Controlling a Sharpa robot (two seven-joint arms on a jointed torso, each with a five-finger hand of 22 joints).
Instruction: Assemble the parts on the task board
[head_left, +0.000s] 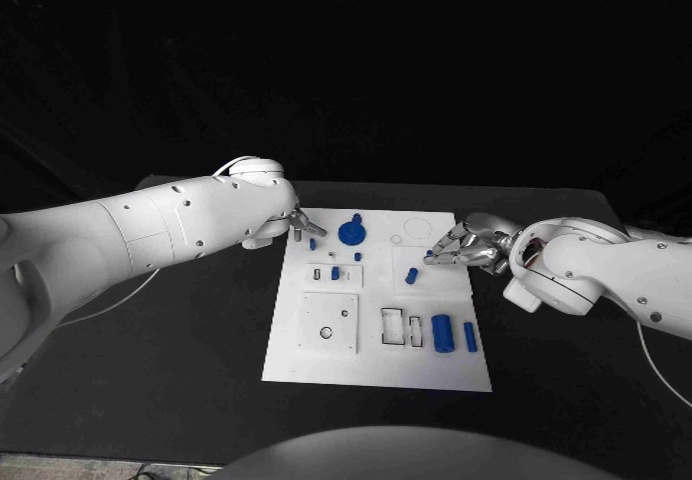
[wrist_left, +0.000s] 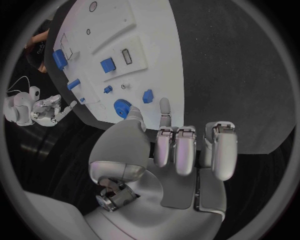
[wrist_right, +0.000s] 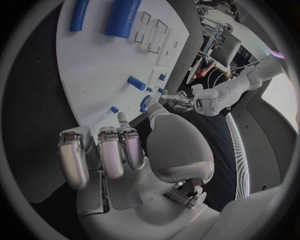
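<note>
Nearest the head camera, two blue cylinders (head_left: 453, 334) are seen lying at the near right of the task board (head_left: 378, 370), while a blue gear (head_left: 353, 234) stands at its far end. Both the left hand (head_left: 299, 228) and the right hand (head_left: 464, 248) are held over the board's far corners with fingers partly curled, nothing grasped. A small blue peg (head_left: 411, 275) below the right fingers could be knocked aside, it is judged, if that hand is lowered off-centre.

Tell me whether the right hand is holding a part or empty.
Empty, it seems. The right hand hovers at the task board's right edge, and the right wrist view shows nothing between its fingers; the nearest small blue part lies apart on the board.
</note>
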